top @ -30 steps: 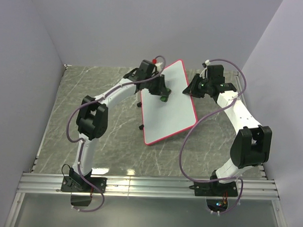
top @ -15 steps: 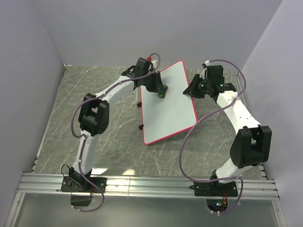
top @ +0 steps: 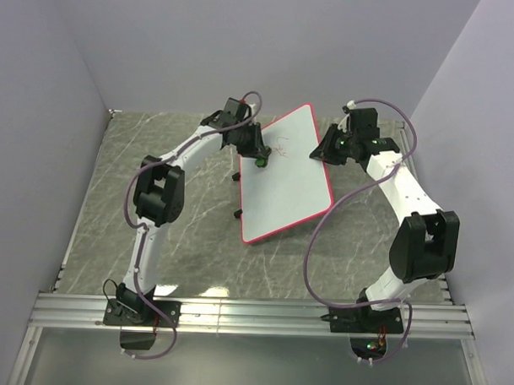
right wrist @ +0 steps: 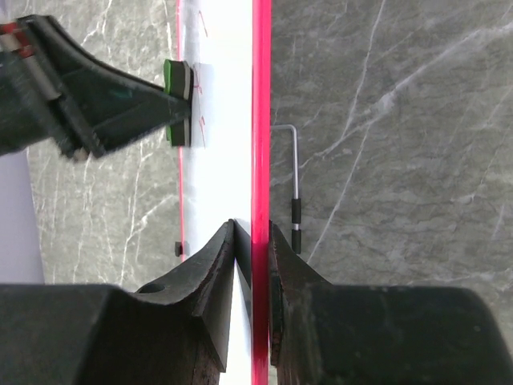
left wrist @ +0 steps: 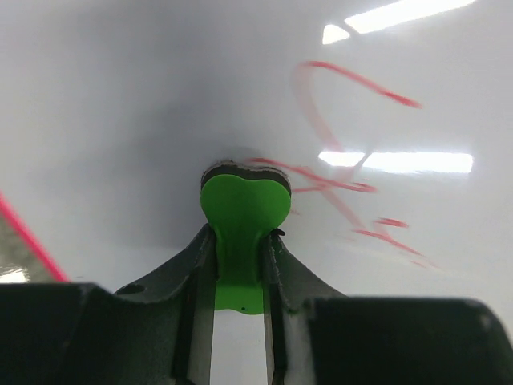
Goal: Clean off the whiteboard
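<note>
The whiteboard (top: pixel 287 181) looks stiff, light, probably slick; hold its rim. The right gripper (right wrist: pixel 252 234) clenches the two-o'clock edge; the left gripper (left wrist: pixel 240 237) grasps the eraser (left wrist: pixel 243 200) at ten o'clock.

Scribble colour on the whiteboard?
Red scribbles on the whiteboard; clearest in the left wrist view.

You have a grey marble-patterned table (top: pixel 196 258) boxed in by plain lilac walls (top: pixel 178 46) at the back and both sides, with ribbed aluminium rails (top: pixel 253 314) running along your near edge.
</note>
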